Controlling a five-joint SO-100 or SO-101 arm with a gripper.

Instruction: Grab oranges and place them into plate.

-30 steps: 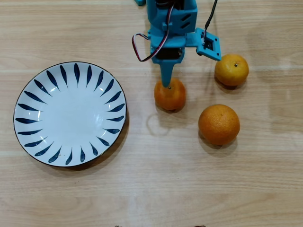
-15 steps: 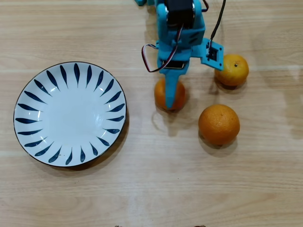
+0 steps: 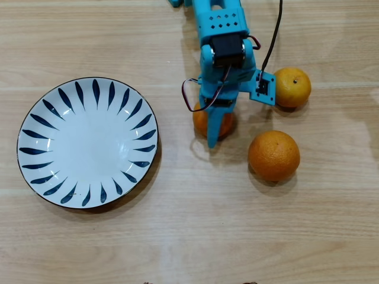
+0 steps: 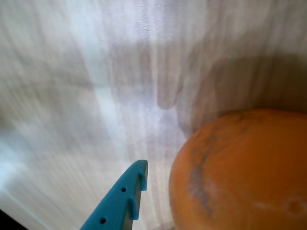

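Observation:
In the overhead view the white plate (image 3: 89, 145) with dark blue leaf strokes lies at the left with nothing in it. Three oranges lie to its right. My blue gripper (image 3: 214, 135) hangs over the middle small orange (image 3: 200, 122) and covers most of it, one finger reaching past its near side. The jaws look open, with the second finger hidden. In the wrist view that orange (image 4: 240, 172) fills the lower right, close beside one blue finger (image 4: 125, 199). Another small orange (image 3: 292, 87) and a larger orange (image 3: 273, 155) sit further right.
The light wooden tabletop (image 3: 195, 236) is bare between the plate and the oranges and along the near side. My arm's wrist camera bracket (image 3: 263, 87) sits close to the upper-right orange. A black cable (image 3: 271, 35) runs up from it.
My arm has reached further toward the near side, and the finger has slid from the middle orange's top across to its near edge. The oranges and plate have stayed put.

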